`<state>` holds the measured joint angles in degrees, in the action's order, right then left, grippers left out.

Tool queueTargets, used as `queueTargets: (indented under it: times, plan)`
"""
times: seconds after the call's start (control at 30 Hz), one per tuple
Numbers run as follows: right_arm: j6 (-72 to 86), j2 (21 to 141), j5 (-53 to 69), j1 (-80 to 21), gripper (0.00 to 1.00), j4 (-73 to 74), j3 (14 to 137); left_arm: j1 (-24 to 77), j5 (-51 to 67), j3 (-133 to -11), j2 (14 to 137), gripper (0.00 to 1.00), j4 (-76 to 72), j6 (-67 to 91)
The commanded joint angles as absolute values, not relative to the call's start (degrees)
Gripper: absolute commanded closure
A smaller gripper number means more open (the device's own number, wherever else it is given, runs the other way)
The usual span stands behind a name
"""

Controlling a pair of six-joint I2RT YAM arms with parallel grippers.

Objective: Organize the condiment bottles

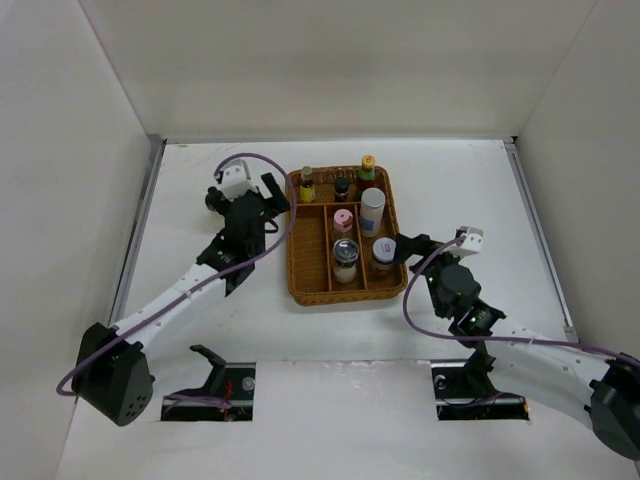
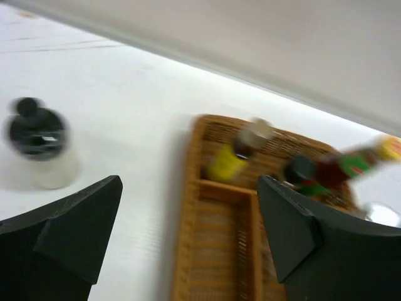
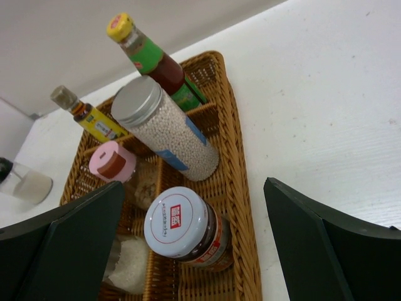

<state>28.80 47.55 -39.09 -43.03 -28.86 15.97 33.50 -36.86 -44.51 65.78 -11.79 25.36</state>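
Note:
A brown wicker tray (image 1: 298, 262) holds several condiment bottles: a yellow-labelled bottle (image 1: 307, 186), a small dark bottle (image 1: 342, 188), a green yellow-capped bottle (image 1: 367, 168), a tall white cylinder (image 1: 372, 211), a pink-lidded jar (image 1: 343, 222), a silver-lidded glass jar (image 1: 345, 262) and a white-lidded jar (image 1: 383, 251). A black-capped white bottle (image 2: 37, 145) stands on the table left of the tray. My left gripper (image 1: 277, 200) is open and empty over the tray's left rim (image 2: 188, 207). My right gripper (image 1: 405, 250) is open, above the white-lidded jar (image 3: 188, 229) at the tray's right edge.
The tray's long left compartment (image 2: 216, 251) has nothing in it. White walls enclose the table on three sides. The left wrist view is blurred. Two dark slots (image 1: 215, 385) sit at the near edge by the arm bases.

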Motion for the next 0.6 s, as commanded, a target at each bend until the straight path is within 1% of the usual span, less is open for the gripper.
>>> queueTargets:
  times: [0.0, 0.2, 0.4, 0.57]
  plan:
    - [29.97, 49.04, -37.44, -42.76, 0.0, -30.85, 16.96, 26.79, -38.23, -47.45, 68.1, 0.11, -3.97, 25.84]
    - [30.59, 49.92, -35.95, -42.76, 0.0, -30.94, 17.22, 16.31, -38.76, -48.77, 75.48, 0.11, -3.6, 25.75]
    - [30.76, 51.33, -35.24, -42.58, 0.0, -31.11, 17.58, 12.26, -34.2, -54.13, 84.89, 0.13, -5.54, 24.35]
    - [31.11, 51.16, -34.02, -42.49, 0.0, -31.2, 17.58, 9.54, -33.58, -57.3, 89.11, 0.15, -5.71, 23.82]
